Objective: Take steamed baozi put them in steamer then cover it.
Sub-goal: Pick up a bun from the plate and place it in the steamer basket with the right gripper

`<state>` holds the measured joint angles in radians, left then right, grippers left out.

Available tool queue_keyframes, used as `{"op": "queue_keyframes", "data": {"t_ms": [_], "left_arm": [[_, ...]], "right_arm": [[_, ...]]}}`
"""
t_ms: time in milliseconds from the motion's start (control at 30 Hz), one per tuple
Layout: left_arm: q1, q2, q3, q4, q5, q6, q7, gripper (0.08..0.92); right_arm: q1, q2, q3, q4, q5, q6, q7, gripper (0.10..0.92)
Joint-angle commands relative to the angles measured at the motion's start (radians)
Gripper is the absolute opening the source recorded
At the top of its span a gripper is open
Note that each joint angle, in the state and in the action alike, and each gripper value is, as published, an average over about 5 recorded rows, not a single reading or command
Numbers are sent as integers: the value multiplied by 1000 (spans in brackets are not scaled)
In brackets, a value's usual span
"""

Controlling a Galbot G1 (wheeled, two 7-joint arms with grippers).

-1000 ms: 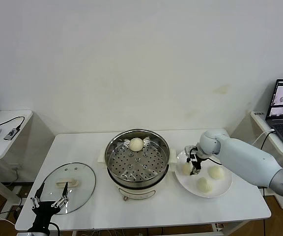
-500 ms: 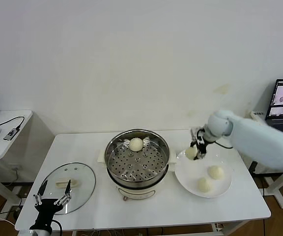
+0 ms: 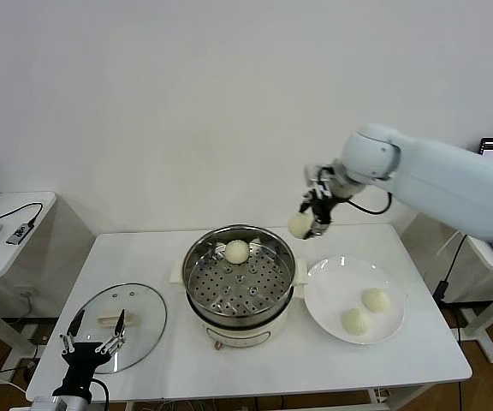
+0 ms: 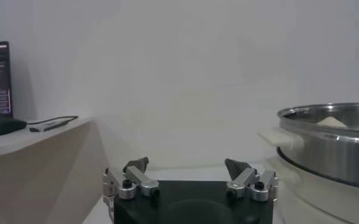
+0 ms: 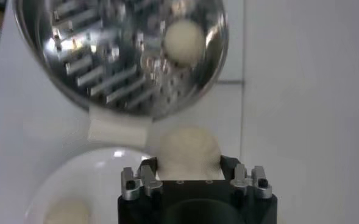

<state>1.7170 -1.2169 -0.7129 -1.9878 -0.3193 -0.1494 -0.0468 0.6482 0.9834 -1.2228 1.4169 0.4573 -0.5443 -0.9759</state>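
Creamy-white dough sits pinched between my right gripper (image 3: 313, 217) fingers, one baozi (image 3: 300, 224) held high right of centre, to the right of the steamer's (image 3: 240, 278) rim. Squeezing harder could dent it; letting go early could bounce it off the rim. My left gripper (image 3: 94, 339) idles spread, lower left, beside the cover (image 3: 120, 326).
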Motion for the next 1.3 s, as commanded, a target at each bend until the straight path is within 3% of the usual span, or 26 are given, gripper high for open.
{"op": "queue_keyframes", "data": {"t_ms": [33, 400, 1100, 1300], "left_arm": [[-3, 0, -4, -2, 1, 4, 0, 823], [-11, -11, -6, 0, 2, 5, 1, 823], [-12, -19, -1, 0, 4, 2, -1, 823], [-13, -23, 0, -3, 4, 2, -2, 823]], "right_arm": [[29, 200, -39, -2, 141, -102, 61, 641], [-112, 377, -25, -120, 140, -181, 137, 642], [-248, 441, -11, -228, 58, -182, 152, 645], [-250, 434, -14, -225, 50, -181, 149, 743]]}}
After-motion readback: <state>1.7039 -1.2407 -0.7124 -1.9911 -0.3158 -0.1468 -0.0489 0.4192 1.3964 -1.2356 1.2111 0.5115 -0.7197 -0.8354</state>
